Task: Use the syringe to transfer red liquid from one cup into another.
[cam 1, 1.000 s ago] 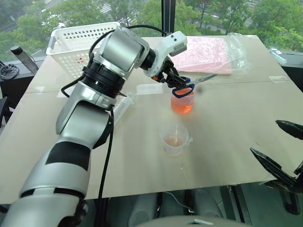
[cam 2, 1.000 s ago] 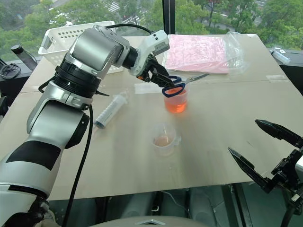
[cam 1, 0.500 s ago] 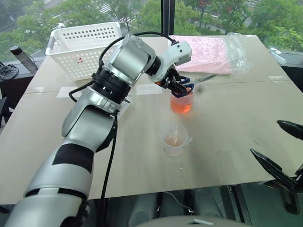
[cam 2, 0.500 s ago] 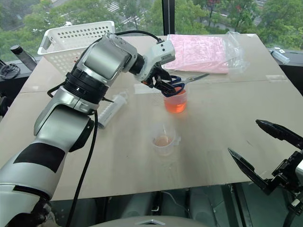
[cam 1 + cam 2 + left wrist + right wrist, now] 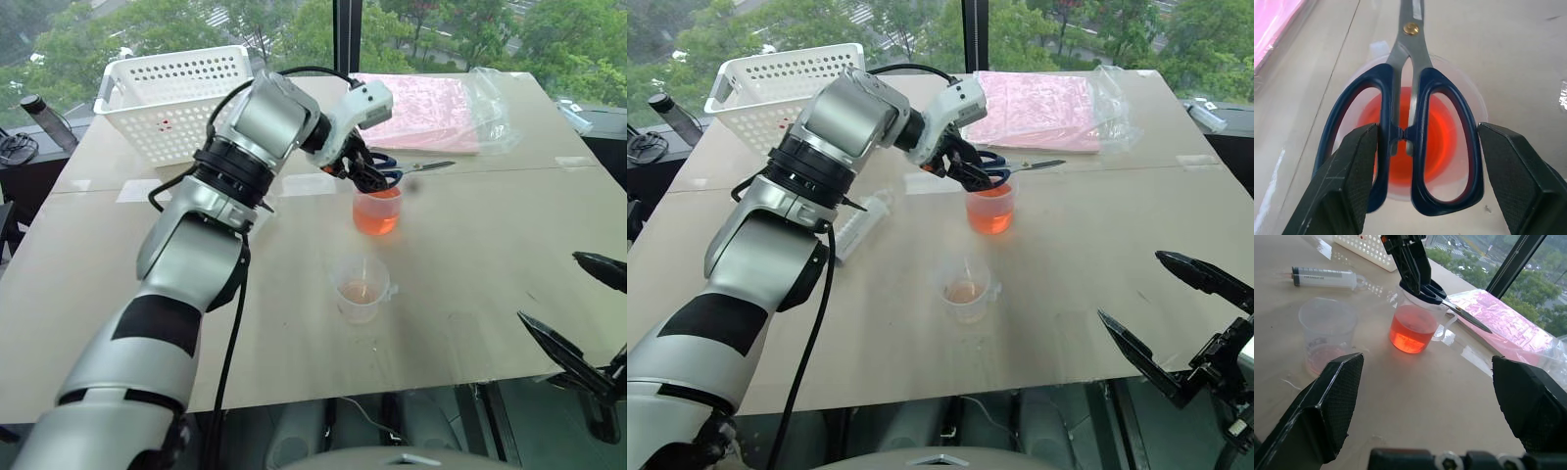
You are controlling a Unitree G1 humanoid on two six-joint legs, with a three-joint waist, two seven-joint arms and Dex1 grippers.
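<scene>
The left pincer gripped the dark-blue plastic handles of a pair of steel-bladed scissors, its two black fingers pressed one inside the left loop against its inner bar, the other against the outer side of the right loop, half-spread by the part between them. The scissors hung directly above the small clear plastic measuring cup holding deep orange-red liquid; whether the handles touched the cup's rim could not be told. The right pincer stood spread wide with nothing between its fingers, at the near desk edge, well apart from that cup.

Nearer than the red cup stood the second small clear cup, with only a thin orange tint at its base. The large clear plastic syringe with printed gradations lay flat on the desk to the red cup's left, untouched, largely behind the left arm in the left head view. Beyond the red cup lay a pink sheet in a clear bag and, further left, a white perforated plastic basket.

Handling, as judged: the syringe was probably light, rigid and smooth, inclined to roll; a hold across the barrel near its middle, leaving the plunger free, seemed soundest. Both cups looked light and easily tipped, the full one liable to spill if knocked.

Unclear: the syringe's tip and plunger position, its contents if any, and the liquid's true depth.
</scene>
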